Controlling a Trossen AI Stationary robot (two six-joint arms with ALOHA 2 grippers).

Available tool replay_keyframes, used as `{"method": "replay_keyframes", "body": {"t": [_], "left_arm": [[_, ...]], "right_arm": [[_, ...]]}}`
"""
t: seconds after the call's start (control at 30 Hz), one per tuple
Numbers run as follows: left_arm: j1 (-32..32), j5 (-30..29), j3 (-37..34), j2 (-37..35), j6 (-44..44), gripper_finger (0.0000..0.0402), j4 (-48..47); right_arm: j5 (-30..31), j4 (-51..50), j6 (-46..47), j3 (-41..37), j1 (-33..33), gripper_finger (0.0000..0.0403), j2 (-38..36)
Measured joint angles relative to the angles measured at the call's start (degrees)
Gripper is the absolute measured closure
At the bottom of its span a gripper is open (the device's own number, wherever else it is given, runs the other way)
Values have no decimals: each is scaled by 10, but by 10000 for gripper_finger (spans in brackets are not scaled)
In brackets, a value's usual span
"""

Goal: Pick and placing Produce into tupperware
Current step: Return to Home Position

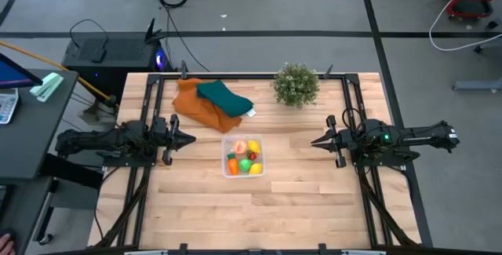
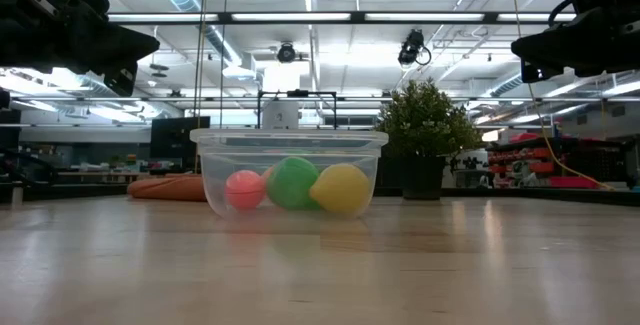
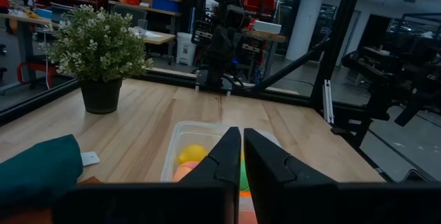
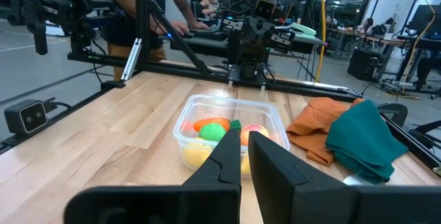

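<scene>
The clear tupperware point(image 1: 242, 155) stands on the table's middle, with several toy produce pieces inside: yellow point(image 1: 253, 146), green point(image 1: 245, 163), orange point(image 1: 233, 164), red point(image 1: 252, 155) and peach point(image 1: 238, 145). In the low view the tub point(image 2: 288, 170) shows a pink, a green and a yellow piece. My left gripper point(image 1: 190, 139) hovers left of the tub, shut and empty. My right gripper point(image 1: 314, 141) hovers right of it, shut and empty. Both show shut in their wrist views point(image 3: 242, 156) point(image 4: 244, 156).
An orange cloth point(image 1: 202, 106) with a teal cloth point(image 1: 226, 98) on it lies at the far middle-left. A bushy potted plant point(image 1: 296, 85) stands at the far edge, right of centre. A person stands beyond the table in the right wrist view point(image 4: 141, 3).
</scene>
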Motion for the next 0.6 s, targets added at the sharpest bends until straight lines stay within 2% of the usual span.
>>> {"method": "replay_keyframes", "body": {"t": [0.3,0.6], "left_arm": [[0,0,0,0,0,365,0],[0,0,0,0,0,378,0]], "right_arm": [[0,0,0,0,0,403,0],[0,0,0,0,0,403,0]]}}
